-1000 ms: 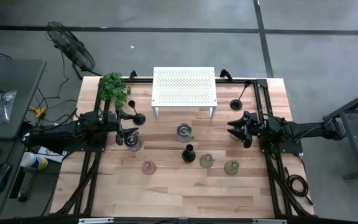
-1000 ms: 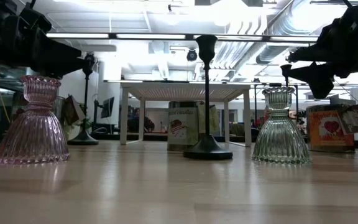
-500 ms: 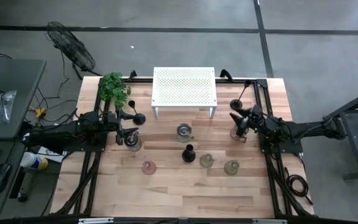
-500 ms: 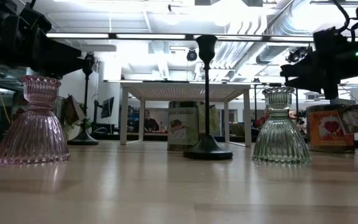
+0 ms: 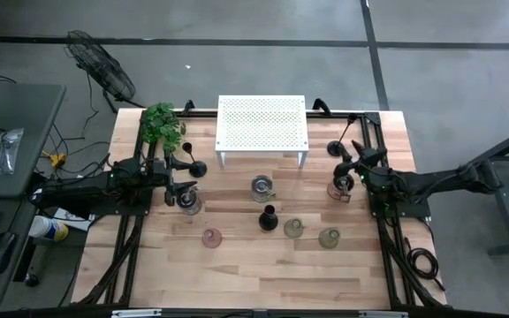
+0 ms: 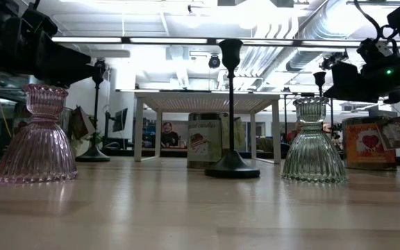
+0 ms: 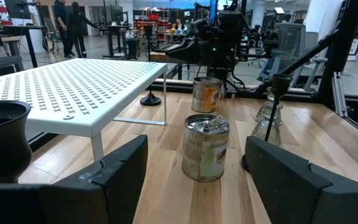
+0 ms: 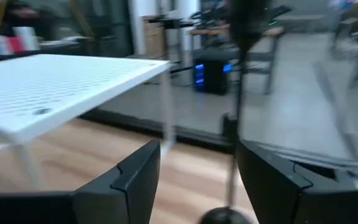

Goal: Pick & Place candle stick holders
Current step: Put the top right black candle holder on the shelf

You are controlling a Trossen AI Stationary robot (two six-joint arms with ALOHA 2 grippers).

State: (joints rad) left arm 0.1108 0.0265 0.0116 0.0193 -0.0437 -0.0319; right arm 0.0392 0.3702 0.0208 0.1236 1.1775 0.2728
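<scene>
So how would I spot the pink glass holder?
Start at the white perforated shelf at the table's far edge, then come to the row of objects nearest the front. The pink glass holder is leftmost there, its neighbours being black or greenish.

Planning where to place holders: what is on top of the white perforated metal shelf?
The white perforated metal shelf carries nothing on top in the high view. That view hides the space underneath; the low view shows nothing resting there.

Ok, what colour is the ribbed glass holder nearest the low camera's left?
Pinkish glass holder, clearest in the low view.
</scene>
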